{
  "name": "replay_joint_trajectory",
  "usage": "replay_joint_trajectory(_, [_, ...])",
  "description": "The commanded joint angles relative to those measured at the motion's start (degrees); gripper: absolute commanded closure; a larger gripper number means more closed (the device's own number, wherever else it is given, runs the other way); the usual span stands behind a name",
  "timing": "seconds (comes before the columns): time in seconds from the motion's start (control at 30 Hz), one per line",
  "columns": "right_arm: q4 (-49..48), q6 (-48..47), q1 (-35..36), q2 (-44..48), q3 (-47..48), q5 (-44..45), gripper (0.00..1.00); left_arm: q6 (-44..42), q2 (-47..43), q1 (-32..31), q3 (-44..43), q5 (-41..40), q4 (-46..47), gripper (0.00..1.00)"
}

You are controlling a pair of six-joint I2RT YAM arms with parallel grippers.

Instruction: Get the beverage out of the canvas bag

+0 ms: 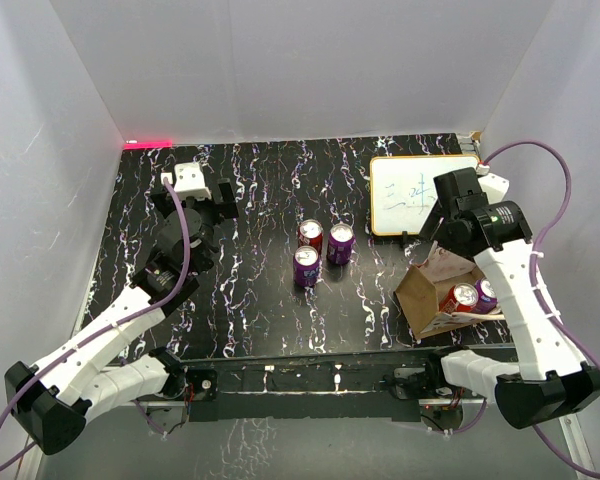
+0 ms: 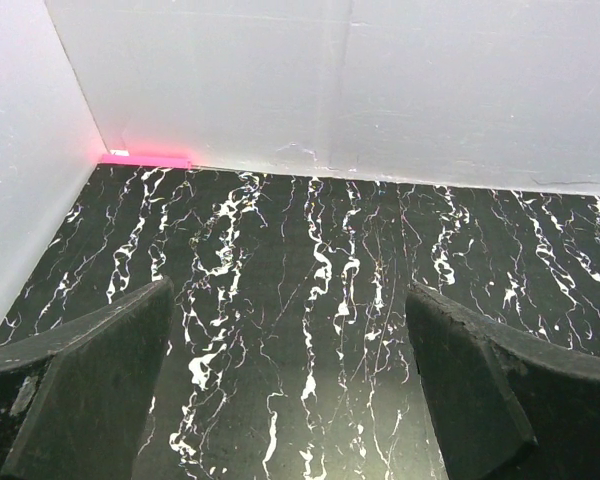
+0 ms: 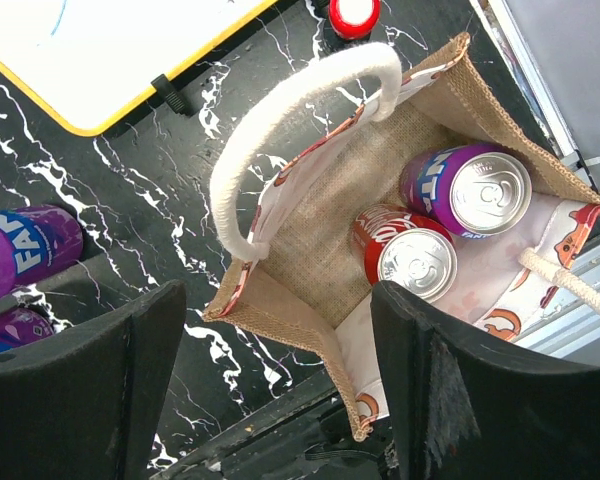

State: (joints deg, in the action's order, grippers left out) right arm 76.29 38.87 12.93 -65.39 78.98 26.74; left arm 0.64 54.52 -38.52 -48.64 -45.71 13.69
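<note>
Canvas bag (image 3: 310, 230), tan, cream-handled, holds a red can (image 3: 415, 262) and a purple can (image 3: 480, 190); right tool (image 3: 275, 300) spread

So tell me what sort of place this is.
Probably a robot test cell: plain white walls box in a black marbled table, a left arm and right arm are bolted at its near edge, and soda cans, a canvas bag and a whiteboard are set out.

Canvas bag (image 1: 420, 295) holds two cans (image 1: 463, 296) — three cans (image 1: 310, 236) stand left of it.
</note>
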Motion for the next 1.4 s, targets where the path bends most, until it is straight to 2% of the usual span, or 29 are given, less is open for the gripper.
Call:
replay_joint_trajectory(0.0, [-0.59,1.12,-0.76,2.74,-1.05,2.17,0.24,-0.64,-1.55,-0.65,0.19,-0.96,1.78,0.03])
replay_joint_trajectory(0.6, [0.53,1.46,-4.24,8.8,-6.73,6.11,0.27,-0.64,-1.34,-1.47,0.28,-1.02,1.79,0.03])
replay_joint_trajectory(0.93, [-0.02,2.64,-6.02,7.47,-9.91,7.85,0.28,-0.88,-1.59,-1.6,0.35,-1.13,1.95,0.03])
replay_joint_trajectory(1.37, [-0.88,5.99,-11.48,5.99,-13.71,5.03,0.28,-1.41,-1.7,-2.31,0.53,-1.47,2.46,0.03])
